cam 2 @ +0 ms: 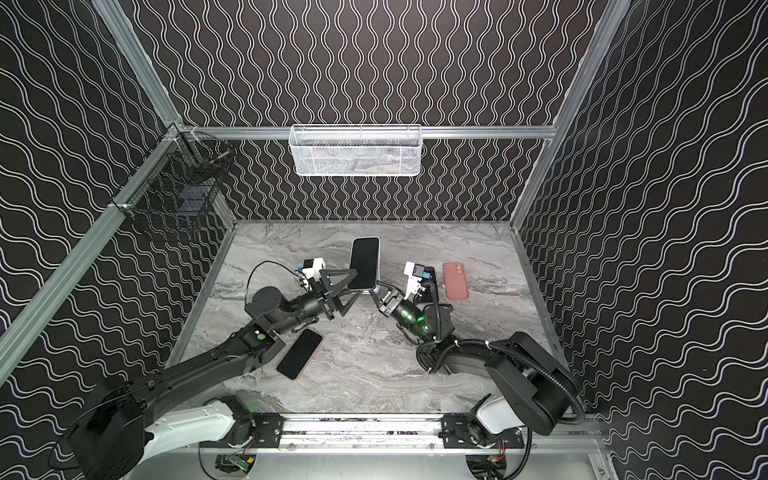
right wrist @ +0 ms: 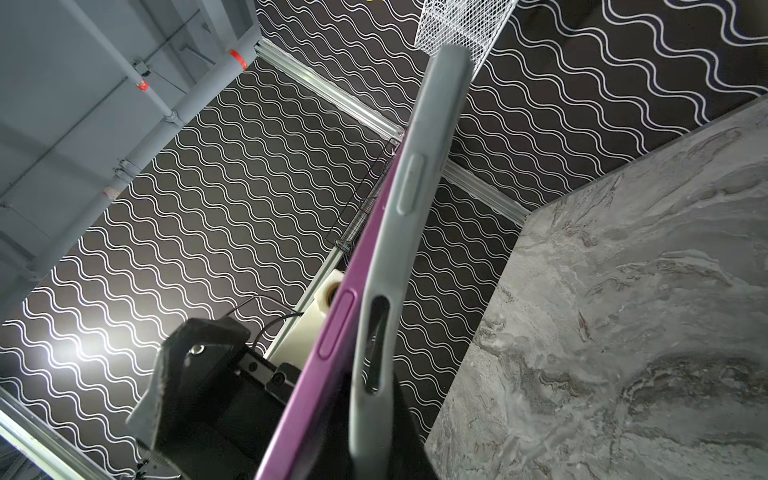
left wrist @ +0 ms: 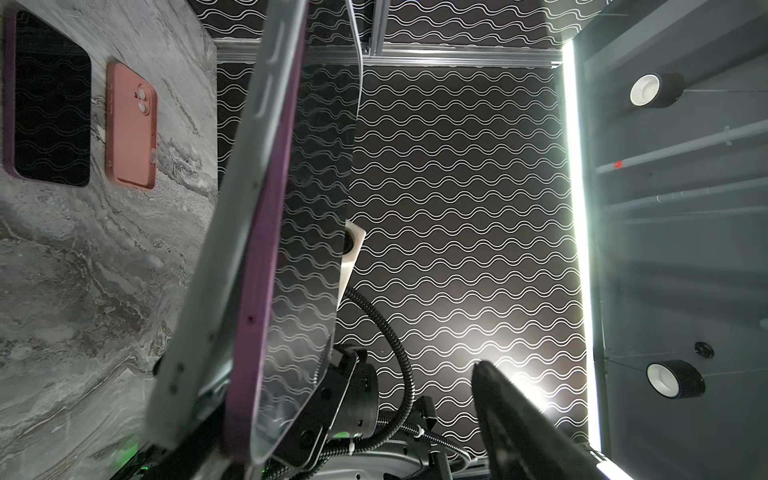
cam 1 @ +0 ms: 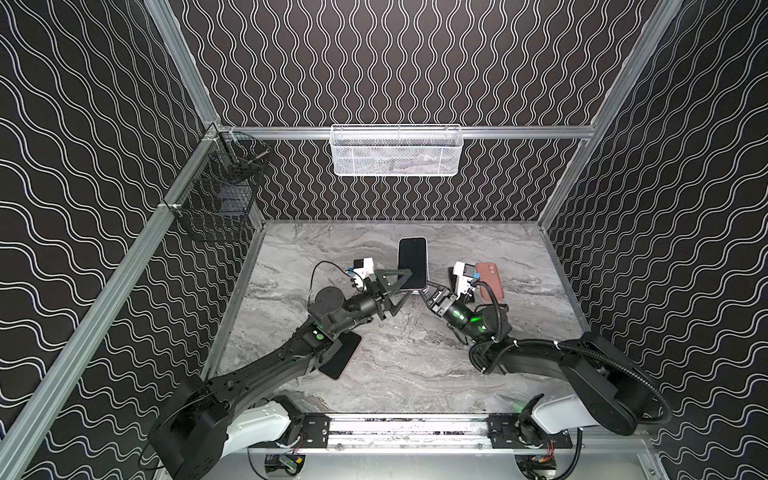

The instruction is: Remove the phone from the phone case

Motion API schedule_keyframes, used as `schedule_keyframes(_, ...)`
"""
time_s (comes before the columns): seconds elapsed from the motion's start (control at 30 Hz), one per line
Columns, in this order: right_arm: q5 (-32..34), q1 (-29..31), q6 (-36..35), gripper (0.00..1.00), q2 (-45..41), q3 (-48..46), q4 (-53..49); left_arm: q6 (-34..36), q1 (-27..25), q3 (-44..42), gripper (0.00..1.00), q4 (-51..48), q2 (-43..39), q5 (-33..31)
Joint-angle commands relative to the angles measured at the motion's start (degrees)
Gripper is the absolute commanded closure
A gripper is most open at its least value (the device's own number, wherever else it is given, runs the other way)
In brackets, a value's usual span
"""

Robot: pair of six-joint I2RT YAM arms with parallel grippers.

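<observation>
A phone (cam 1: 412, 262) with a dark screen is held up off the marble table (cam 1: 395, 365), tilted, in both top views. The wrist views show its purple edge (right wrist: 332, 332) standing apart from the grey phone case (right wrist: 415, 187) along the lower end. My right gripper (cam 1: 420, 291) is shut on the case's lower corner (right wrist: 370, 415). My left gripper (cam 1: 405, 286) is open and straddles the phone's lower left part. One of its fingers (left wrist: 519, 424) is clear of the screen (left wrist: 316, 208); the other is hidden behind the case (left wrist: 232, 208).
A second dark-screened phone (cam 2: 299, 353) lies under the left arm. A salmon-pink cased phone (cam 1: 490, 280) lies face down at the right, next to another dark-screened phone (left wrist: 50, 99). A white mesh basket (cam 1: 397, 151) and a black wire basket (cam 1: 220, 187) hang on the walls.
</observation>
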Motion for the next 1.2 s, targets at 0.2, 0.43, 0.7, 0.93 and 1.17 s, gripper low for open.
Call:
schedule_keyframes(0.2,-0.1,1.11,-0.07,0.98,-1.63,-0.88,6.18,4.44,0.06,1.21,0.35,-3.59,-1.2,-1.83)
schedule_keyframes(0.43,0.06,2.03,-0.24,0.98,-1.55,-0.93,6.22,4.52,0.06,0.55,0.49,-3.06,-0.96,-2.08)
schedule_keyframes(0.7,-0.27,3.17,-0.87,0.98,-1.46,-0.27,4.67,4.96,0.03,0.24,0.67,-3.21,-1.64,-2.17)
schedule_keyframes(0.93,0.76,4.0,-0.79,0.98,-1.32,-1.09,5.25,5.29,0.11,0.15,0.81,-4.46,-2.4,-2.22)
schedule_keyframes(1.17,1.21,4.69,-1.56,0.98,-2.0,-0.8,3.62,5.59,0.08,0.59,0.99,-5.08,-3.0,-1.83)
